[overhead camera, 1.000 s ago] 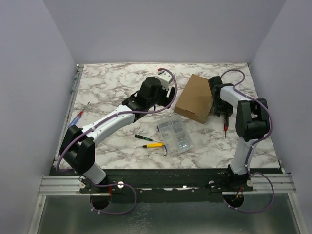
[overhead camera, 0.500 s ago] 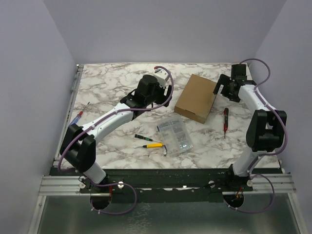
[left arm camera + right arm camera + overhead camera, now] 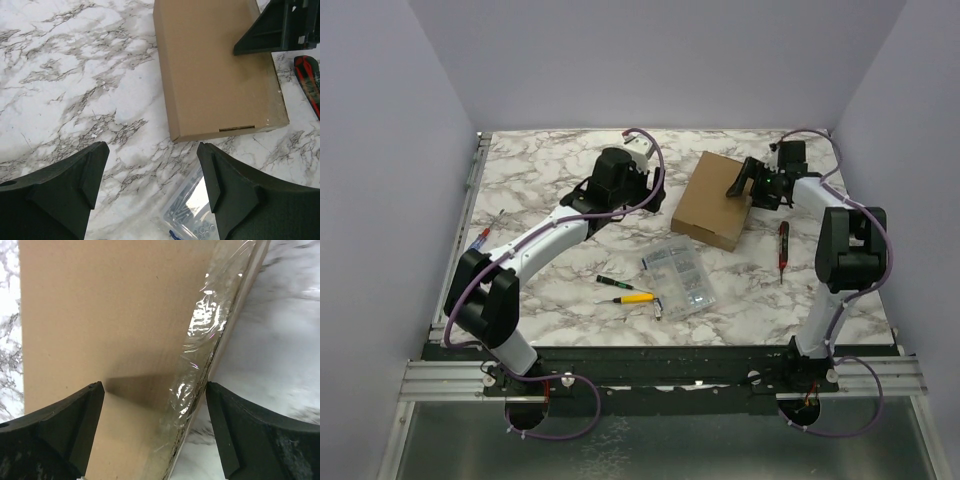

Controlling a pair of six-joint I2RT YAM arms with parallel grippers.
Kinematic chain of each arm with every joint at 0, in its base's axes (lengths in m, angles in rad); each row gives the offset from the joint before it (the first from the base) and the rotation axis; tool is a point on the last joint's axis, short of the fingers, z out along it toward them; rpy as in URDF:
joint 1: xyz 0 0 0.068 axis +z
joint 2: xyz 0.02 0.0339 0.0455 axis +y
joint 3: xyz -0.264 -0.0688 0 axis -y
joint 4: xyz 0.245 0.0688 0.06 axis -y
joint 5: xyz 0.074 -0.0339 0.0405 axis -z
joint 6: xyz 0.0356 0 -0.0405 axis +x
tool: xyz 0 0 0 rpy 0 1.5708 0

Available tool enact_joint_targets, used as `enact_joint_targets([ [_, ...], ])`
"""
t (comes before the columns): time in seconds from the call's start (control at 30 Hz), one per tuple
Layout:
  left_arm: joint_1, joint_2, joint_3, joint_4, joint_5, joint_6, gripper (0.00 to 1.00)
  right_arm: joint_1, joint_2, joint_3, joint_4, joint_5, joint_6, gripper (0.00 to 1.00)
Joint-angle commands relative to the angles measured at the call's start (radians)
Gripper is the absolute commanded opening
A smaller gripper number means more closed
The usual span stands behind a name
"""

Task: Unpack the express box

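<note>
1. Task object. The express box (image 3: 713, 201) lies flat on the marble table (image 3: 545, 165), in the far right part of the surface. Its flap lid is shut. In the right wrist view, a strip of glossy clear film (image 3: 207, 330) runs along one long edge of the cardboard top.

2. Left gripper (image 3: 152, 149). My left jaws are spread wide and hold nothing. They hang above bare marble, just to the left of the box. One corner of the box shows between the two fingers in the left wrist view, and no finger touches the cardboard.

3. Right gripper (image 3: 152, 387). My right jaws are also spread and grasp nothing. They are positioned over the box top, near the filmed edge: one finger (image 3: 60, 425) is above the cardboard and the other is above the table beside that edge. A shadow falls on the lid below them. I cannot tell whether a fingertip contacts the lid.

4. Other items.
- A clear case (image 3: 681, 278) of small parts lies on the near side of the box, close to it but apart.
- A yellow-handled screwdriver (image 3: 636, 297) and a dark screwdriver (image 3: 610, 283) lie left of the case.
- A red-and-black screwdriver (image 3: 782, 246) lies on the table to the right of the box.
</note>
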Motion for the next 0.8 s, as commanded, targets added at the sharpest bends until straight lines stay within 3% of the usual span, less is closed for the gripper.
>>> enact_joint_targets([
  [0.0,0.016,0.028,0.001,0.021,-0.05,0.004,0.82,0.108,0.07,0.065,0.05,-0.061,-0.023,0.92],
  [0.23,0.059,0.083,0.004,0.019,-0.106,-0.029,0.82,0.257,0.204,0.249,0.016,-0.016,-0.03,0.91],
  [0.4,0.099,0.127,0.006,0.017,-0.117,-0.062,0.82,0.27,0.23,0.289,0.03,-0.099,0.026,0.91],
  [0.57,0.147,0.181,0.017,0.01,-0.095,-0.121,0.81,0.262,0.192,0.255,0.013,-0.089,0.04,0.91],
  [0.77,0.178,0.255,0.06,0.008,-0.022,-0.145,0.74,0.25,0.146,0.181,0.007,-0.089,0.051,0.74],
])
